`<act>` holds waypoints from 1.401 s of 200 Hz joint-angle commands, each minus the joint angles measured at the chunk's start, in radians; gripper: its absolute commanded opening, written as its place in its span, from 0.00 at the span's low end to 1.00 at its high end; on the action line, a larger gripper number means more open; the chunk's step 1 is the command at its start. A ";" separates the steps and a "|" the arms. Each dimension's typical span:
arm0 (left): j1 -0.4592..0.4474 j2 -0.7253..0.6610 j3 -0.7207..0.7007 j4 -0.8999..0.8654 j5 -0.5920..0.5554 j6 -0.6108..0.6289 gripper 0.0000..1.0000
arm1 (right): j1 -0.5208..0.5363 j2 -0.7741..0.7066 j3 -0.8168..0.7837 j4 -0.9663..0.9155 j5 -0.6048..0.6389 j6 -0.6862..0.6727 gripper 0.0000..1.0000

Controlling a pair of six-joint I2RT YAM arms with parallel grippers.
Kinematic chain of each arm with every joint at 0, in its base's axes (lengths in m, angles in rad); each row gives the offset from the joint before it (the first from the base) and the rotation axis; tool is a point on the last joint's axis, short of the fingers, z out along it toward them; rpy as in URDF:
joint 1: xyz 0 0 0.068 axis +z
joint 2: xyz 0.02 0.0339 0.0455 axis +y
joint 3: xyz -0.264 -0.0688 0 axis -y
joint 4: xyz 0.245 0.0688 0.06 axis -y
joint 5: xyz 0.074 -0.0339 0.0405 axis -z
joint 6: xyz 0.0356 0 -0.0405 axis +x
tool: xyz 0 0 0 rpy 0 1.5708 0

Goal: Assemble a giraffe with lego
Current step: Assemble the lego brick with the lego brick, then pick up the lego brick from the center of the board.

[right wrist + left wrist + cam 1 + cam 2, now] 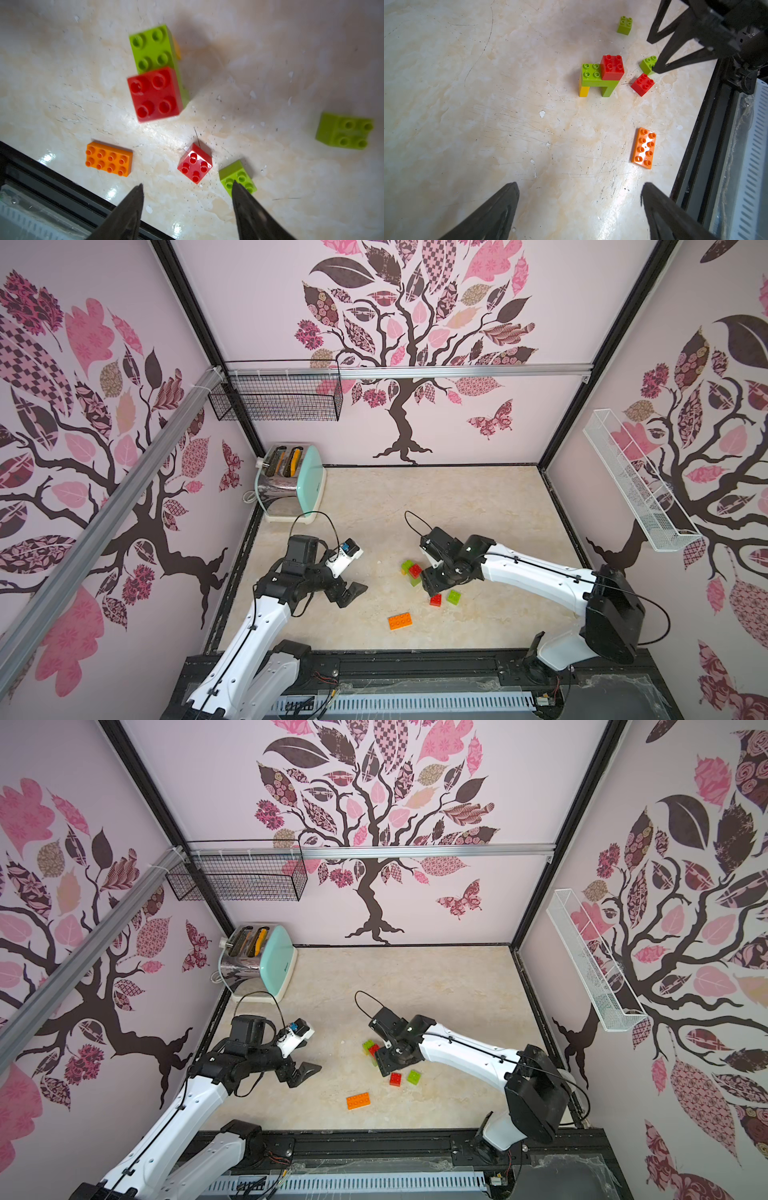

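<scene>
**Two-arm work cell, seen from above and from both wrists.**

- **Left side.** A black wire basket (276,400) hangs on the back wall. Below it a mint and chrome toaster (305,485) stands in the far left corner of the pale marbled counter (457,497).
- **Left arm.** The left fingers (355,588) are poised between the left edge and the middle of the counter. They stand wide apart, with nothing between them.
- **Orange brick.** The long orange brick (400,621) lies flat, studs up. It is the piece nearest the front edge and lies apart from the others.
- **Giraffe.** The partly built giraffe (596,83) stands upright behind the orange brick, near the middle of the counter. A yellow leg and a lime green leg carry a long green body. One red block is pressed onto the end of the body above the green leg.
- **Right arm.** The right fingers (131,207) are just beside the giraffe, on its right. In both top views the wrist hides them. The right wrist view shows them parted to a moderate gap and holding nothing.
- **Loose bricks by the right arm.** A loose red brick (435,600) lies studs up toward the front edge. A green brick (454,596) lies just beside it on the right. One fingertip overlaps a corner of this green brick in both wrist views, but it is above the brick and does not touch it.
- **Second green brick.** A second green brick (345,131) shows only in the wrist views. It lies well apart, on the far side of the giraffe from the left fingers.
- **Right side.** A white wire basket (640,489) hangs on the right wall.
</scene>
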 commanded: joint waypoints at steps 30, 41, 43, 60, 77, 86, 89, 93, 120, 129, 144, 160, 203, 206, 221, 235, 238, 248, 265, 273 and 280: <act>0.003 -0.005 -0.007 0.013 0.021 -0.002 0.98 | 0.030 0.034 -0.106 0.172 0.044 0.299 0.63; 0.004 -0.007 -0.006 0.014 0.020 -0.002 0.98 | 0.032 0.047 -0.102 0.169 0.062 0.321 0.62; 0.004 -0.007 -0.007 0.013 0.020 -0.001 0.98 | 0.032 0.049 -0.102 0.169 0.063 0.324 0.62; 0.003 -0.008 -0.009 0.013 0.020 0.000 0.98 | 0.031 0.072 -0.101 0.174 0.067 0.336 0.59; 0.004 -0.007 -0.008 0.015 0.021 0.000 0.98 | 0.033 0.094 -0.089 0.177 0.060 0.334 0.56; 0.004 -0.007 -0.009 0.016 0.023 0.000 0.98 | 0.036 0.106 -0.080 0.174 0.060 0.332 0.54; 0.004 -0.007 -0.009 0.015 0.023 0.000 0.98 | 0.037 0.111 -0.077 0.172 0.060 0.332 0.53; 0.003 -0.008 -0.008 0.014 0.023 0.000 0.98 | 0.038 0.115 -0.074 0.168 0.060 0.333 0.53; 0.003 -0.007 -0.007 0.013 0.021 0.001 0.98 | 0.041 0.120 -0.070 0.144 0.073 0.340 0.45; 0.004 -0.006 -0.007 0.014 0.022 0.000 0.98 | 0.043 0.118 -0.067 0.135 0.079 0.339 0.41; 0.004 -0.004 -0.007 0.015 0.024 0.000 0.98 | 0.048 0.118 -0.061 0.117 0.091 0.335 0.36; 0.004 -0.003 -0.007 0.016 0.023 0.000 0.98 | 0.052 0.121 -0.059 0.102 0.102 0.334 0.33; 0.004 -0.002 -0.007 0.016 0.023 0.000 0.98 | 0.061 0.140 -0.054 0.084 0.105 0.324 0.37; 0.003 -0.001 -0.007 0.016 0.023 0.000 0.98 | 0.062 0.141 -0.054 0.083 0.105 0.323 0.37; 0.003 -0.003 -0.007 0.015 0.021 0.001 0.98 | 0.063 0.145 -0.050 0.078 0.106 0.322 0.39; 0.004 -0.003 -0.007 0.016 0.021 0.001 0.98 | 0.065 0.150 -0.051 0.077 0.105 0.321 0.40; 0.004 -0.002 -0.009 0.016 0.021 0.001 0.98 | 0.066 0.151 -0.050 0.077 0.105 0.321 0.40; 0.003 -0.004 -0.008 0.016 0.021 0.001 0.98 | 0.066 0.156 -0.048 0.077 0.103 0.321 0.41; 0.003 -0.005 -0.009 0.016 0.021 0.000 0.98 | 0.068 0.165 -0.046 0.074 0.098 0.318 0.43; 0.004 -0.005 -0.009 0.017 0.021 0.000 0.98 | 0.070 0.169 -0.044 0.072 0.099 0.318 0.44; 0.003 -0.006 -0.009 0.017 0.022 0.000 0.98 | 0.072 0.170 -0.043 0.071 0.099 0.318 0.44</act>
